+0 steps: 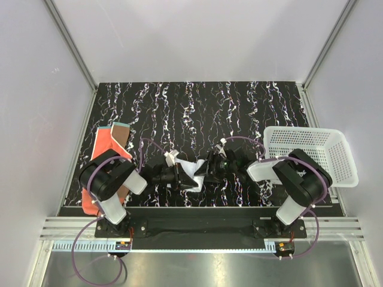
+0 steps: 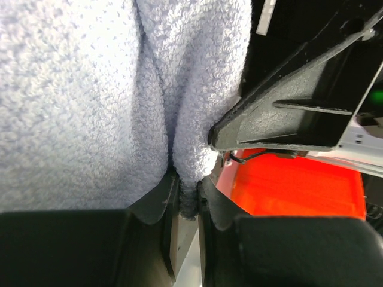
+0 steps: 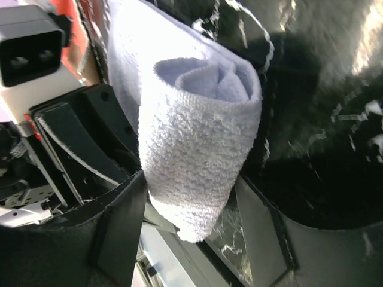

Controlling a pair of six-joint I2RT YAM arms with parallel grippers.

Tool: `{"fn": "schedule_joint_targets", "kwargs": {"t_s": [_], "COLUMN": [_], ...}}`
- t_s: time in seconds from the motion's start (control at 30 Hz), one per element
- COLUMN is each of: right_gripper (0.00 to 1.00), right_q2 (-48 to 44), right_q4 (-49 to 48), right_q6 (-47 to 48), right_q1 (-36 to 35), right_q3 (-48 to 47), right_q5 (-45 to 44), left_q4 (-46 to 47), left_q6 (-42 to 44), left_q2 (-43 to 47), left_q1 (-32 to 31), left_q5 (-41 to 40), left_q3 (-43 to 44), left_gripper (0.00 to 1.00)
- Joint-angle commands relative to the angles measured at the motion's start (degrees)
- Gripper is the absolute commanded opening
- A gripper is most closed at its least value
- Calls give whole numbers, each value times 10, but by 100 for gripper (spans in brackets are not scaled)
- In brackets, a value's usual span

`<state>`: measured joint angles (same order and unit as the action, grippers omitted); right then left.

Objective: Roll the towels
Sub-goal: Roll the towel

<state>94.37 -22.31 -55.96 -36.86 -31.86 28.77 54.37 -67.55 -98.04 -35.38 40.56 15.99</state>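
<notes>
left hand (image 2: 187, 184) pinching white towel (image 2: 78, 101) fold | right hand (image 3: 191, 184) astride its rolled end, grip unclear

Overhead camera faces down at the table (image 1: 197, 107); wrist cameras closely share the white towel (image 3: 197, 155).
</notes>
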Motion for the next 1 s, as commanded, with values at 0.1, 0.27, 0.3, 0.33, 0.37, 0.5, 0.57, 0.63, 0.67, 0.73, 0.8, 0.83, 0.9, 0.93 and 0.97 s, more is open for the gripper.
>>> {"fn": "schedule_joint_targets", "kwargs": {"t_s": [0.1, 0.27, 0.3, 0.33, 0.37, 0.5, 0.57, 0.63, 0.67, 0.73, 0.8, 0.83, 0.9, 0.93, 0.97], "right_gripper": [65, 63, 64, 64, 64, 64, 63, 61, 58, 56, 47, 43, 29, 24, 21], "right_q2": [33, 37, 37, 38, 38, 58, 76, 89, 106, 113, 125, 128, 126, 121, 115], "right_q4": [-92, -148, -176, -188, -200, -272, -295, -304, -328, -337, -348, -349, -339, -329, -299], "right_q6": [-13, -27, -31, -37, -40, -57, -68, -73, -78, -84, -87, -87, -83, -80, -76], "right_q1": [-6, -6, -6, -6, -6, -6, -6, -6, -7, -8, -8, -8, -8, -8, -8], "right_q3": [22, 48, 59, 65, 69, 88, 89, 87, 87, 87, 82, 81, 75, 72, 65], "right_q5": [-10, -12, -12, -12, -13, -7, 0, 1, 4, 6, 7, 6, 5, 3, 2], "left_q4": [134, 162, 169, 180, 182, 191, 195, 198, 200, 200, 195, 193, 173, 160, 145], "left_q6": [-42, -53, -57, -62, -64, -68, -68, -69, -66, -67, -64, -61, -49, -43, -25], "left_q2": [-34, -44, -44, -45, -47, -56, -58, -61, -61, -61, -60, -59, -51, -47, -33], "left_q1": [18, 28, 30, 34, 36, 40, 41, 42, 41, 41, 41, 41, 41, 40, 41], "left_q5": [30, 27, 26, 25, 27, 27, 26, 27, 24, 26, 26, 26, 27, 27, 24], "left_q3": [-17, -29, -32, -34, -37, -40, -40, -42, -43, -44, -44, -43, -41, -39, -37], "left_gripper": [0, 0, 0, 0, 0, 0, 0, 0, 0, 0, 0, 0, 0, 0, 5]}}
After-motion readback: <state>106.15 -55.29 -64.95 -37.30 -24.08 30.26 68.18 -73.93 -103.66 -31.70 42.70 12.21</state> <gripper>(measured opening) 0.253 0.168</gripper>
